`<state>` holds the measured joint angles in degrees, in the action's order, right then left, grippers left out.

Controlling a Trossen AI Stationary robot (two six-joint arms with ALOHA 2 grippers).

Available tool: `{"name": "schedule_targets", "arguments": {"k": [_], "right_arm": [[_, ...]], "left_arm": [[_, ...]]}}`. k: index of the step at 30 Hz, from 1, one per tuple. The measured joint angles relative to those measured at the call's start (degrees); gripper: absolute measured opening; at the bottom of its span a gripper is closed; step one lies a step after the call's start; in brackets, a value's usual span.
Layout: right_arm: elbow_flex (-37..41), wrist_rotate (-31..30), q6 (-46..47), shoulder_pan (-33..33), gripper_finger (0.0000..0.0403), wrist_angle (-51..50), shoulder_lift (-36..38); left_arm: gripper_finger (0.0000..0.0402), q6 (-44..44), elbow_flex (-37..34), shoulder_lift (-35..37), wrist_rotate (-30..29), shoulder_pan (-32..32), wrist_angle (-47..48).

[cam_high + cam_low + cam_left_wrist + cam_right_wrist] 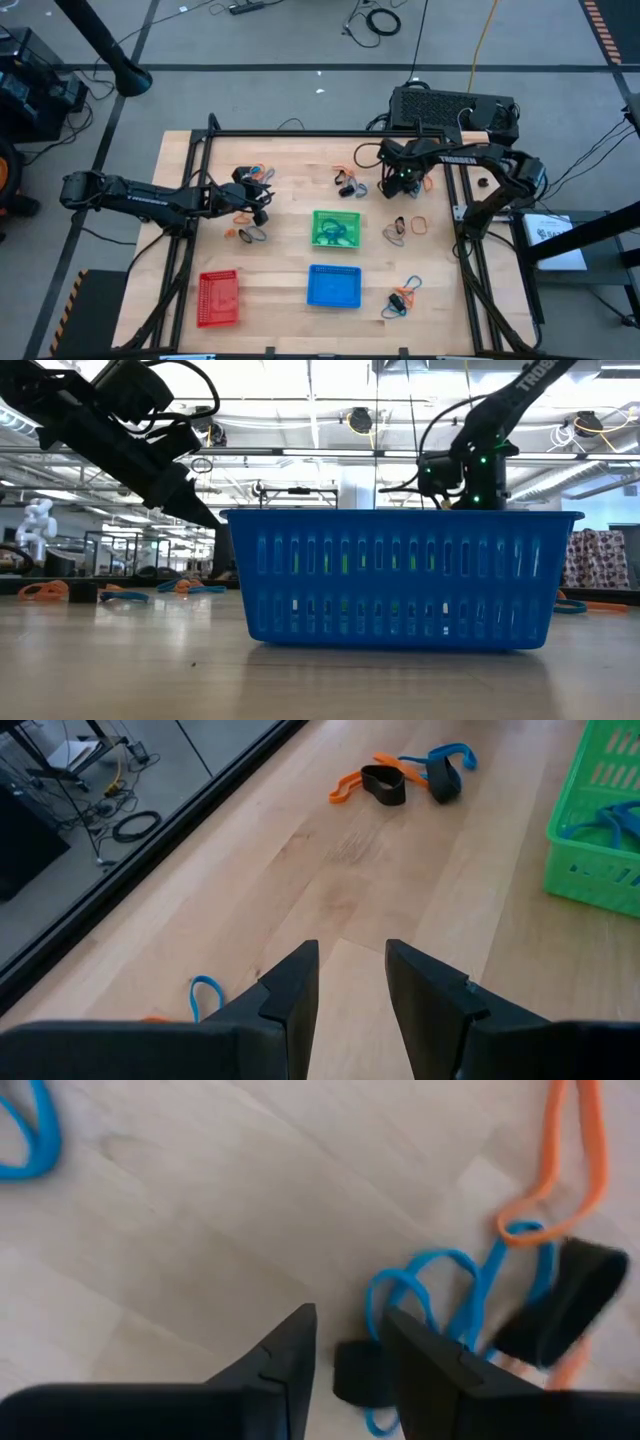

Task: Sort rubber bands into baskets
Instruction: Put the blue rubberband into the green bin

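Three baskets stand on the table: green [317,228] with bands inside, blue [334,287] and red [218,298]. Rubber bands lie in small orange, blue and black clusters [255,176] [348,182] [250,233] [408,226] [403,297]. My left gripper [262,203] [350,948] is open, raised over bare wood between the clusters left of the green basket [590,840]. My right gripper [400,185] [348,1312] is open, low over a tangle of blue loops [440,1285], an orange band [575,1150] and black bands [570,1305]. My right gripper comes down from above at a small black band [355,1372] at the edge of the tangle. The band lies on the table under the gap between the fingertips [290,1335]. I cannot tell whether they touch it.
A black frame rail [300,133] runs along the far edge and rails run down both sides. A black box [450,108] stands beyond the far right corner. In the low view the blue basket [400,575] fills the foreground. Bare wood lies between the baskets.
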<state>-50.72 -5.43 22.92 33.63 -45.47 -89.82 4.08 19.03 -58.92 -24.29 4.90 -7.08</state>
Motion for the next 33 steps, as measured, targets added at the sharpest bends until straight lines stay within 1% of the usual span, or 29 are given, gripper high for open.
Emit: {"name": "schedule_targets", "arguments": {"k": [6, 16, 25, 29, 33], "right_arm": [[0.6, 4.1, -1.1, 1.2, 0.0101, 2.2, 0.0], [0.6, 3.9, -1.1, 1.3, 0.0089, 3.4, 0.0], [0.6, 3.5, -1.1, 1.3, 0.0088, 3.3, 0.0], [2.5, 3.4, -1.1, 1.3, 0.0088, 4.4, 0.0], [5.5, 3.7, -1.1, 1.3, 0.0088, 8.9, -0.1]], "left_arm": [[0.0127, -0.3, 0.0, 0.0, 0.0, 0.0, 0.1], [0.0127, -0.3, 0.0, 0.0, 0.0, 0.0, 0.1], [0.0127, -0.3, 0.0, 0.0, 0.0, 0.0, 0.4], [0.0127, 0.0, 0.0, 0.0, 0.0, 0.0, 0.4], [0.0127, 0.0, 0.0, 0.0, 0.0, 0.0, 0.5]]}}
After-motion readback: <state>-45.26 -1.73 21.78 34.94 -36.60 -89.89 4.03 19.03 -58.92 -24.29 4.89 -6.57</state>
